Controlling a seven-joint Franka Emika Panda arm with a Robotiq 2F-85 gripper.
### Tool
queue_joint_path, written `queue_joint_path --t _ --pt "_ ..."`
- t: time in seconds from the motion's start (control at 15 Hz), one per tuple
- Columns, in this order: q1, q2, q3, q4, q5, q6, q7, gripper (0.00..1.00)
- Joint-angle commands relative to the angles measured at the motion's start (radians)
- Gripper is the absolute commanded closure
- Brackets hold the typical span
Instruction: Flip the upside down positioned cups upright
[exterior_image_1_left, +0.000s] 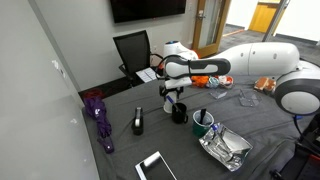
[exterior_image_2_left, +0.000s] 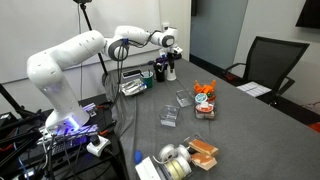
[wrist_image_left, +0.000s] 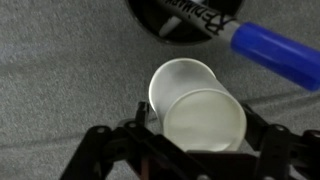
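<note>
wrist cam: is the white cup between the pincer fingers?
Yes, the white cup sits inside the pincer, with a dark finger on each side of it.

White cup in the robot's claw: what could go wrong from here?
1. The white cup sits loosely between the fingers of the gripper. It looks smooth and tapered, so it might slip out and roll across the table while being turned.
2. A dark mug holding a blue marker stands close by in the wrist view. Swinging the cup around could bump it or tip the marker out.
</note>
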Motion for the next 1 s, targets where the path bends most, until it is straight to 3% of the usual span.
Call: queue_joint_path --t 0.0,0.2,0.93 --pt "-0.004 0.021 0.001 0.037 0.002 -0.022 -0.003 0.41" --pt "-0.004 0.019 0.002 0.040 0.002 -0.022 -0.003 0.58" --pt "0.008 -0.027 -0.056 0.039 -0.085 -0.017 0.000 0.58"
